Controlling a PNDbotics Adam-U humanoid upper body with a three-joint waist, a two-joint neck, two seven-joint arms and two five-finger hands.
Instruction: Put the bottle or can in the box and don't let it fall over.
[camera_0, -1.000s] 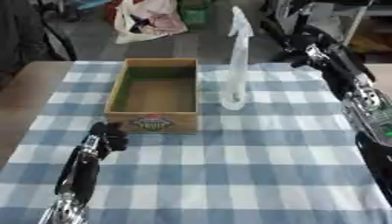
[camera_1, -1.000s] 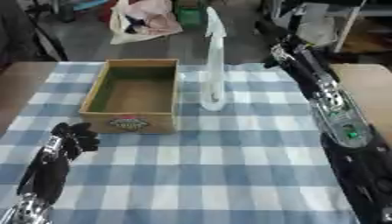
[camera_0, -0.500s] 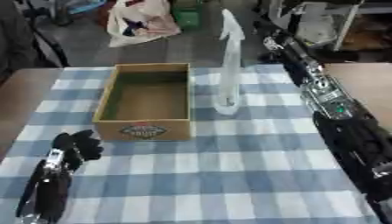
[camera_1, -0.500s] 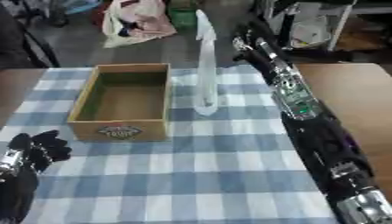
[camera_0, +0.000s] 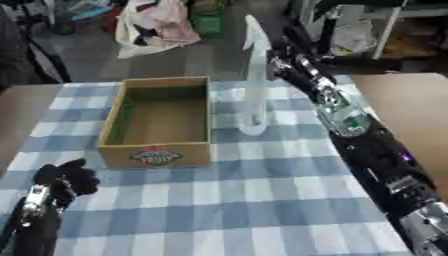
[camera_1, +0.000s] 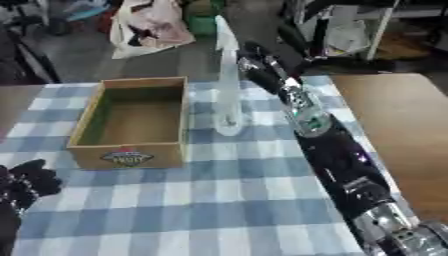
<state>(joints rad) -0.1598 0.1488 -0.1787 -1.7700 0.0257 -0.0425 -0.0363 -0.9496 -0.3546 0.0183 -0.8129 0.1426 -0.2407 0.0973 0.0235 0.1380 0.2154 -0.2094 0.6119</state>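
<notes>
Reaching closer, the right hand (camera_0: 282, 56) is now nearing the upright bottle (camera_0: 255, 80), which is standing on the table (camera_0: 262, 200) just right of the box (camera_0: 159, 121); its fingers are too blurred to judge.

Open-top box (camera_0: 160, 123) w/ bare floor, tall spray bottle (camera_0: 255, 75) upright just right of it.

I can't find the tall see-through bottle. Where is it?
The bottle stands upright on the checked tablecloth, just right of the open cardboard box, near the table's far edge. The robot's right hand is close beside its upper part.
</notes>
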